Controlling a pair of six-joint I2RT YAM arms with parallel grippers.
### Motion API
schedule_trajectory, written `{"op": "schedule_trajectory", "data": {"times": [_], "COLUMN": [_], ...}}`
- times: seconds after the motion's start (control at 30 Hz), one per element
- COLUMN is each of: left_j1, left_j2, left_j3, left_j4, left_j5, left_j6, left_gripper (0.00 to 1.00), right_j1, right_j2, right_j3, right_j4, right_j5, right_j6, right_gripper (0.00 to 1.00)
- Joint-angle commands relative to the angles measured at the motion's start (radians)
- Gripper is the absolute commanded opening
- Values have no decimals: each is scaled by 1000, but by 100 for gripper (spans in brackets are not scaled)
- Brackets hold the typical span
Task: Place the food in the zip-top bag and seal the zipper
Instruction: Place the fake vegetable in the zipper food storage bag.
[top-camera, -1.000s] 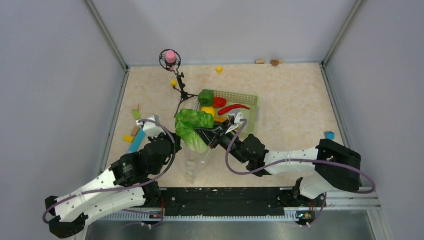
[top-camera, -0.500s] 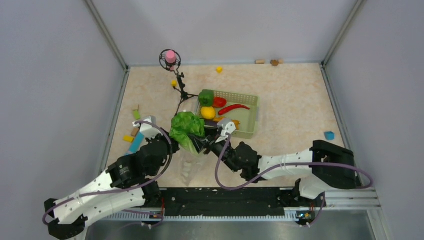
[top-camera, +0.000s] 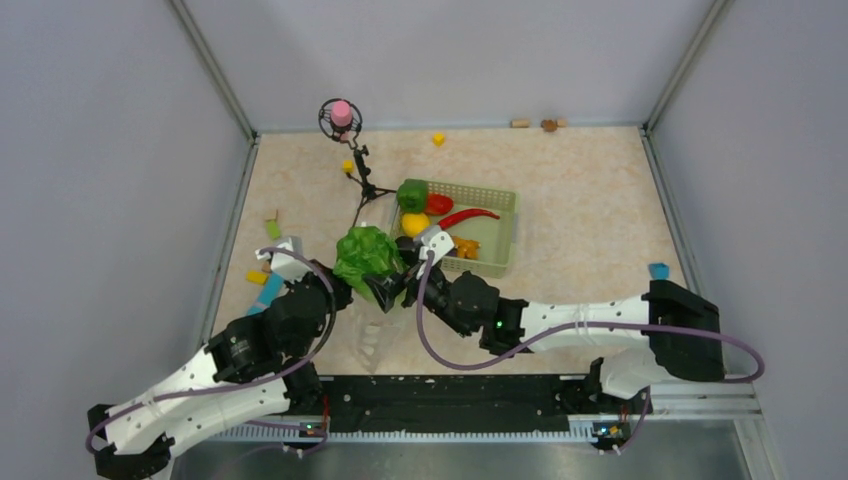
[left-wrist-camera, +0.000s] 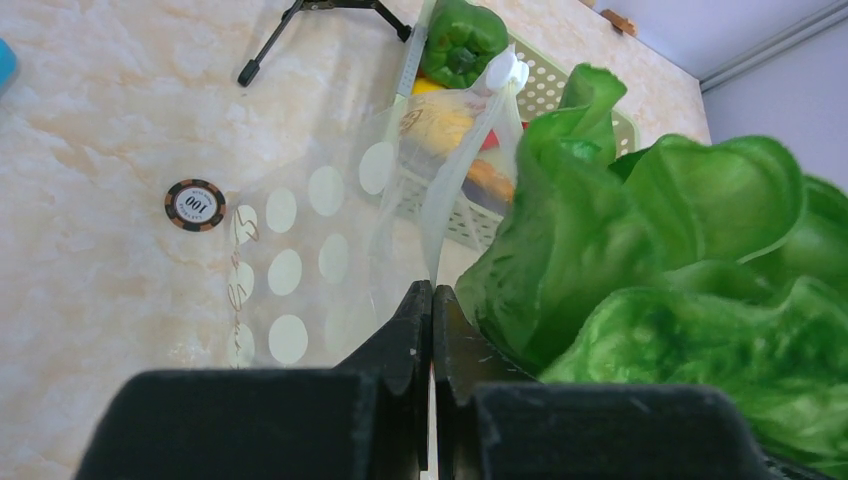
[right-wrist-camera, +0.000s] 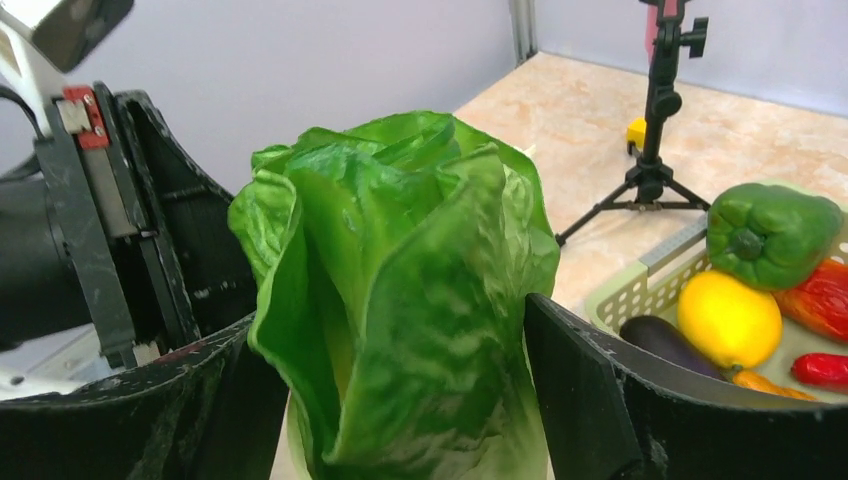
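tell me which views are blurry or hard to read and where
Top view: even light, sharp, though the clear bag nearly vanishes. Left wrist: the shut left claw is a blurred dark mass at the bottom, cabbage soft, chip crisp. Right wrist: cabbage sharp, the right claw has dark sides out of focus.

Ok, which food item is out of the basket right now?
The cabbage: it stands between the right fingers beside the zip-top bag; pepper, lemon, chili and eggplant lie in the green basket.
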Motion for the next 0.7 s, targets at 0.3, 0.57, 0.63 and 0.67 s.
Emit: {"op": "schedule_trajectory", "data": {"times": [0.3, 0.57, 0.63, 0.67], "left_j1": [1, 2, 1, 1], "left_j2": [-34, -36, -40, -43], "left_j3": [-15, -15, -17, -19], "left_j4": [51, 55, 58, 62], "left_j5": [-16, -4, 3, 7], "left_j6": [-12, -11, -8, -6], "left_gripper": [0, 0, 0, 0], "right_j1": [14, 15, 15, 14], "right_j2": [-123, -117, -93, -81], "right_j3": [80, 126, 143, 152], "right_j4": [-245, -386, -407, -420], "right_j5": [-112, -119, -105, -99], "right_j6": [-19, 14, 14, 16], "right_gripper": [84, 72, 63, 58]}}
